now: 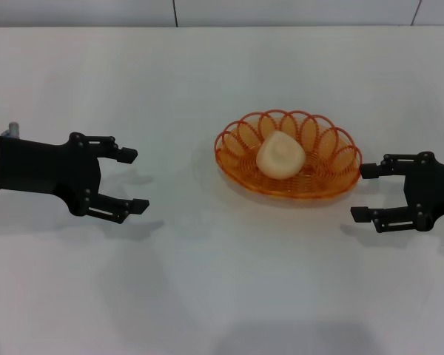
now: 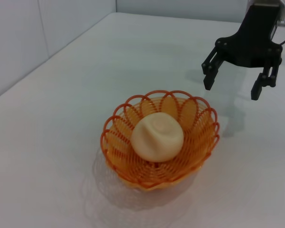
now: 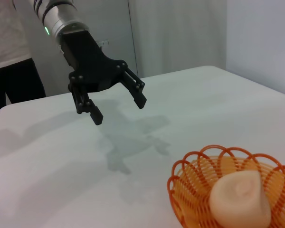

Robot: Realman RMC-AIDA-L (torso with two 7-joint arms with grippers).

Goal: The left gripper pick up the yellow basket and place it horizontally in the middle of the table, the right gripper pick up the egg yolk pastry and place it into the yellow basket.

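The yellow basket (image 1: 288, 157) sits on the white table (image 1: 207, 296), a little right of the middle, long side across my view. The egg yolk pastry (image 1: 280, 154) lies inside it. Both also show in the left wrist view, basket (image 2: 123, 142) and pastry (image 2: 157, 137), and in the right wrist view, basket (image 3: 190, 190) and pastry (image 3: 240, 199). My left gripper (image 1: 133, 180) is open and empty, well to the left of the basket; the right wrist view shows it too (image 3: 118, 105). My right gripper (image 1: 364, 192) is open and empty, just right of the basket; the left wrist view shows it too (image 2: 232, 87).
A pale wall runs behind the table's far edge (image 1: 222, 26). In the right wrist view a person in dark trousers (image 3: 9, 80) stands beyond the table's left side.
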